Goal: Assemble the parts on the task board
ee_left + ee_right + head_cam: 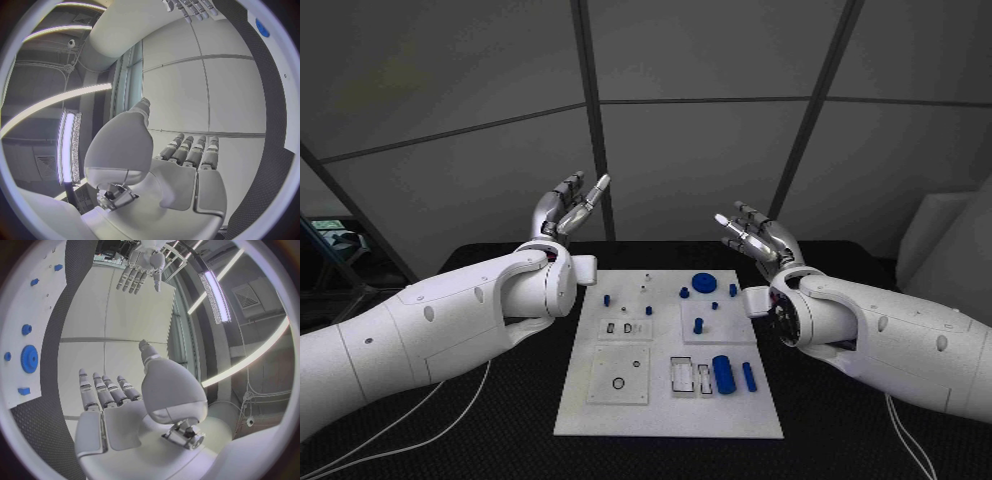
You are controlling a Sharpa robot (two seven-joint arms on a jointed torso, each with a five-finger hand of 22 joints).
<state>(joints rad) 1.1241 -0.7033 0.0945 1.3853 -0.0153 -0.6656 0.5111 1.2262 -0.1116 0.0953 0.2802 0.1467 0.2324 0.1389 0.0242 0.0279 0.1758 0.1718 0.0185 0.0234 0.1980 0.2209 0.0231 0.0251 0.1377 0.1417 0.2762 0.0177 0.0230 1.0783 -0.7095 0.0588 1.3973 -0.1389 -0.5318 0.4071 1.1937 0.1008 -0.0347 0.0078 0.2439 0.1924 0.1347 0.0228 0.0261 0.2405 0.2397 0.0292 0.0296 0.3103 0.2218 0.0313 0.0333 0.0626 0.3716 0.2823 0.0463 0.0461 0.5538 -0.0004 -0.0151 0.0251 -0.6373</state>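
The white task board [589, 420] lies flat in the middle of the black table. Several blue parts rest on it: a round gear [704, 283], a thick cylinder [723, 368] and a thin pin [750, 376]. My left hand [571, 208] is raised well above the board's far left corner, fingers straight and apart, holding nothing. My right hand [754, 236] is lifted above the far right corner, also spread and empty. In the left wrist view my left hand [181, 165] faces the wall. In the right wrist view my right hand [125, 400] does the same, with the gear [29, 359] at the rim.
The black table [473, 420] surrounds the board. Pale recessed plates [619, 375] with small rings and slots occupy the board's near half. Grey wall panels stand behind the table. A white cable [430, 400] trails over the table's near left side.
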